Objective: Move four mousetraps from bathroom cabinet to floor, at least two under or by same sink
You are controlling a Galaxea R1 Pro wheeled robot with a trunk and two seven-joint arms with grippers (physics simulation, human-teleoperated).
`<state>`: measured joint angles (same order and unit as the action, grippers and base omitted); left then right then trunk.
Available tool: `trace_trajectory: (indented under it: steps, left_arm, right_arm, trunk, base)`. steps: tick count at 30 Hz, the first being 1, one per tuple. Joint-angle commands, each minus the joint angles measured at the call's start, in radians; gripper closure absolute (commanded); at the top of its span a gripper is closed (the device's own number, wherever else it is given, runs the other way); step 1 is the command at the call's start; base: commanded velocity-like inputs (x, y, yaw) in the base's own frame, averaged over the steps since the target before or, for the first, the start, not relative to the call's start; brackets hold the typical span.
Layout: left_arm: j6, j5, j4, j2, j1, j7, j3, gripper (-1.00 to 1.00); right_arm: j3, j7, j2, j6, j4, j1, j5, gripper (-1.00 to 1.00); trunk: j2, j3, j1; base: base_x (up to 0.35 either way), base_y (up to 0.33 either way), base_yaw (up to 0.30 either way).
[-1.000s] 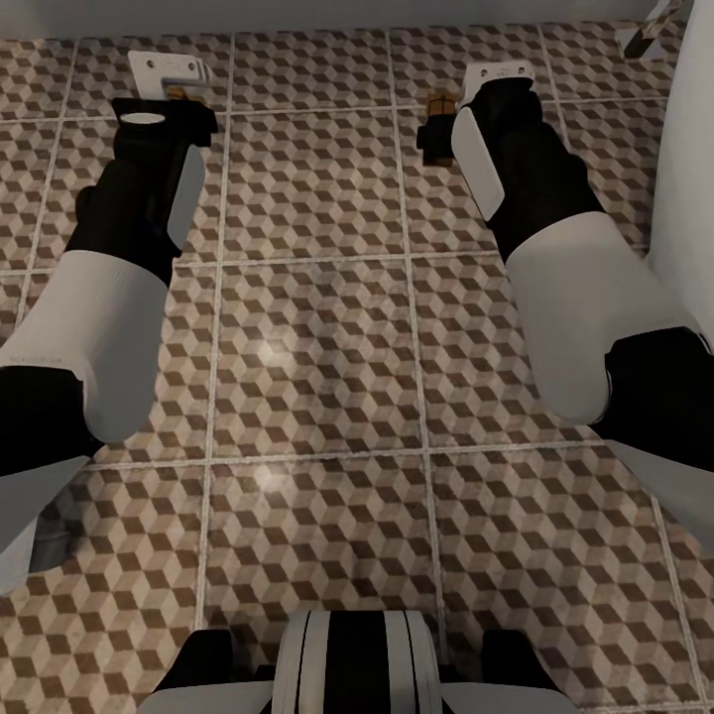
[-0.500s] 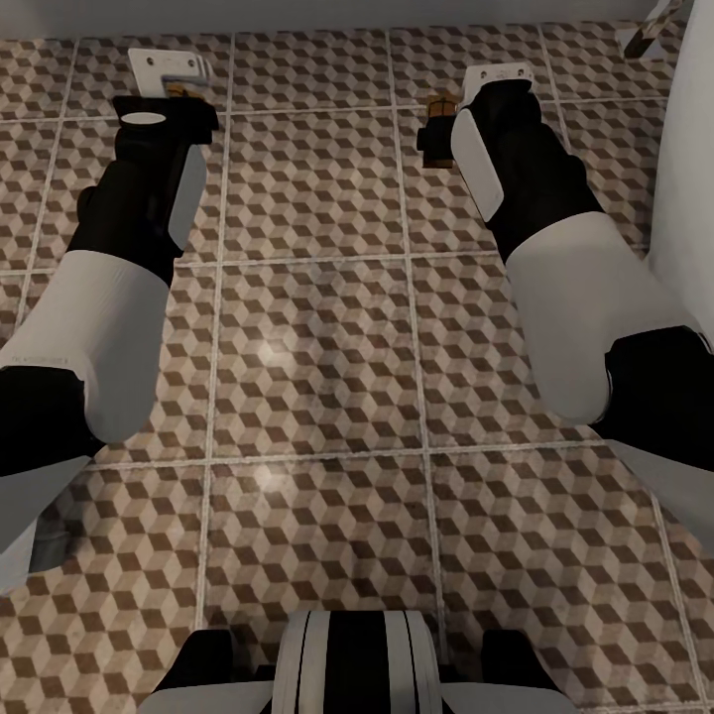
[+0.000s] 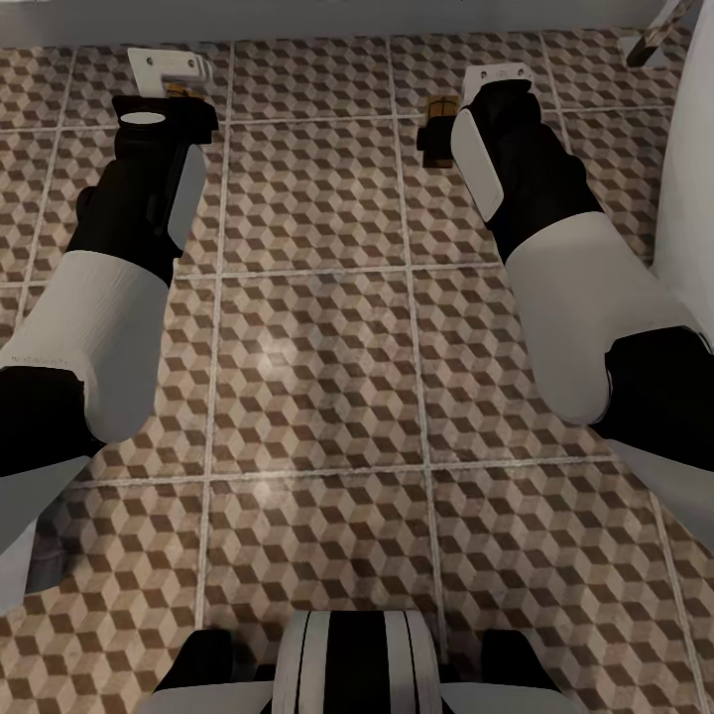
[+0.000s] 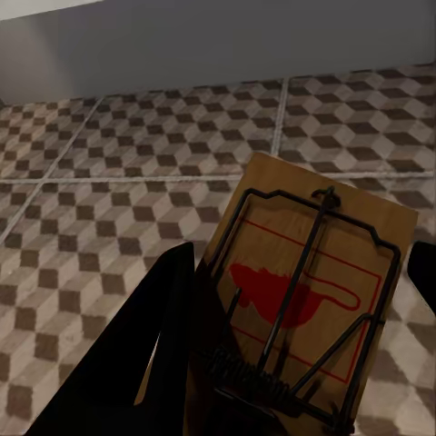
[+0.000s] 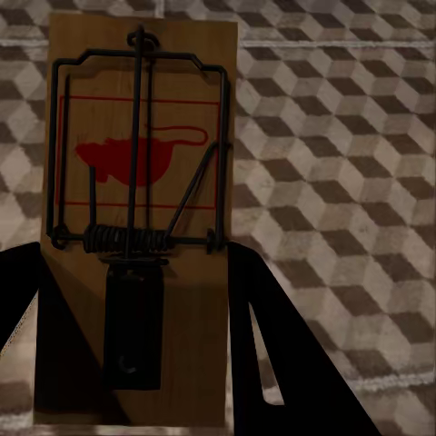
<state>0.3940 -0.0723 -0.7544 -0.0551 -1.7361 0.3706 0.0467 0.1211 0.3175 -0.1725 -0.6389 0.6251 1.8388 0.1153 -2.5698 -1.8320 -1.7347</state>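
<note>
- Looking down from the head camera, the robot's base sits nearest, on the bathroom floor (image 3: 317, 377) of cube-patterned tiles.
- Both arms reach forward and down over the tiles.
- Left gripper (image 4: 300, 363) pinches a mousetrap (image 4: 309, 300) between its dark fingers (image 4: 154, 354), above the floor.
- Right gripper (image 5: 136, 363) pinches a second mousetrap (image 5: 136, 163) the same way, wire side facing the camera.
- Farthest away, a pale wall (image 3: 297, 15) meets the tiles.
</note>
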Motion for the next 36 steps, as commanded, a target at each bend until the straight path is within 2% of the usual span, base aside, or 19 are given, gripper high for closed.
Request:
trace_trajectory:
  steps: [1,22,36]
  left_arm:
    - [0.008,-0.008,-0.002,0.000,0.000,0.003,0.002,1.00]
    - [-0.001,-0.010,0.006,0.001,0.000,0.002,0.004,1.00]
    - [-0.002,-0.014,0.010,0.003,0.000,-0.004,0.005,1.00]
  right_arm:
    - [0.005,0.011,0.001,-0.002,0.001,0.001,0.014,1.00]
    - [0.006,0.011,0.001,-0.002,-0.005,0.000,0.014,1.00]
    - [0.005,0.011,0.001,0.058,-0.067,0.000,0.016,1.00]
  trunk:
    - [0.000,-0.001,0.000]
    - [0.000,-0.001,0.000]
    - [0.000,-0.001,0.000]
  base:
    - [0.187,0.002,0.000]
    - [0.123,0.000,0.000]
    - [0.098,0.000,0.000]
